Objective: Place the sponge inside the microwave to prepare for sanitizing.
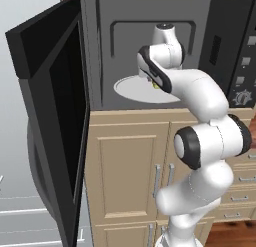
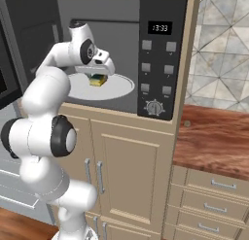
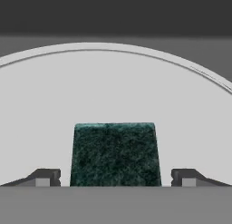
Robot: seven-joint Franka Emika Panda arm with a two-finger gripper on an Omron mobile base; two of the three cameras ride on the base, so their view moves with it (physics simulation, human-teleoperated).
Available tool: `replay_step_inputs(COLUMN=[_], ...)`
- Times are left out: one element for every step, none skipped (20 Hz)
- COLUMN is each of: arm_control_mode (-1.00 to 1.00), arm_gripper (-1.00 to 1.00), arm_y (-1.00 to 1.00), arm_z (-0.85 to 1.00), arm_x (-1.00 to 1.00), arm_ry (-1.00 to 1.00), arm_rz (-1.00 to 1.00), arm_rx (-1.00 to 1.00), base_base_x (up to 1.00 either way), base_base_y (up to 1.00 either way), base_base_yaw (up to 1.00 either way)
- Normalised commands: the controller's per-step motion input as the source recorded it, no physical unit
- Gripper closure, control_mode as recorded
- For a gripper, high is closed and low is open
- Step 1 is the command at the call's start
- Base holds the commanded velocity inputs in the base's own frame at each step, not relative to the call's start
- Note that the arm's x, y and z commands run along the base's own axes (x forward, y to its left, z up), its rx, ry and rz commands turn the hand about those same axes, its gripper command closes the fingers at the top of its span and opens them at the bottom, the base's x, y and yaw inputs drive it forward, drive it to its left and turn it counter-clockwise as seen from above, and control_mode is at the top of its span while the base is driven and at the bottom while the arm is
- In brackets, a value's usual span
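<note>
The sponge [image 3: 115, 155] lies green side up on the white turntable [image 3: 113, 91] inside the microwave [image 2: 116, 37]. My gripper [image 3: 115, 177] straddles it, open, with a clear gap between each fingertip [image 3: 45, 177] and the sponge's sides. In the right base view the sponge [image 2: 98, 80] shows yellow and green on the turntable [image 2: 119, 88], directly under my gripper [image 2: 98, 75]. From the left base view, a sliver of the sponge [image 1: 156, 84] peeks out beside my arm, above the turntable [image 1: 131, 89].
The microwave door [image 1: 50, 116] hangs wide open to the left. The control panel [image 2: 159, 59] with display, buttons and dial is to the right of the cavity. Wooden cabinets [image 2: 129, 171] stand below, and a wooden counter [image 2: 214, 137] lies to the right.
</note>
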Motion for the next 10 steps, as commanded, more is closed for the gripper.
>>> replay_step_inputs(arm_control_mode=[-1.0, -1.0, -1.0, -1.0, -1.0, -1.0, -1.0, -1.0, -1.0, -1.0], arm_gripper=[-1.0, -1.0, -1.0, -1.0, -1.0, -1.0, -1.0, -1.0, -1.0, -1.0], arm_y=[0.0, 0.0, 0.0, 0.0, 0.0, 0.0, 0.0, 0.0, 0.0, 0.0], arm_z=[0.27, 0.23, 0.13, 0.01, 0.06, 0.1, 0.19, 0.27, 0.39, 0.53], arm_x=[-0.23, -0.39, -0.56, -0.67, -0.89, -1.0, -1.0, -1.0, -1.0, -1.0], arm_ry=[-0.12, -0.13, -0.12, -0.12, -0.19, -0.23, -0.24, -0.23, -0.19, -0.1], arm_rz=[0.0, 0.0, -0.01, -0.01, 0.0, 0.0, 0.0, 0.0, 0.0, 0.0], arm_rx=[-0.06, -0.06, -0.02, 0.0, 0.0, 0.0, 0.0, 0.0, 0.0, 0.0], base_base_x=[0.0, 0.0, 0.0, 0.0, 0.0, 0.0, 0.0, 0.0, 0.0, 0.0], base_base_y=[0.0, 0.0, 0.0, 0.0, 0.0, 0.0, 0.0, 0.0, 0.0, 0.0], base_base_yaw=[0.0, 0.0, 0.0, 0.0, 0.0, 0.0, 0.0, 0.0, 0.0, 0.0])
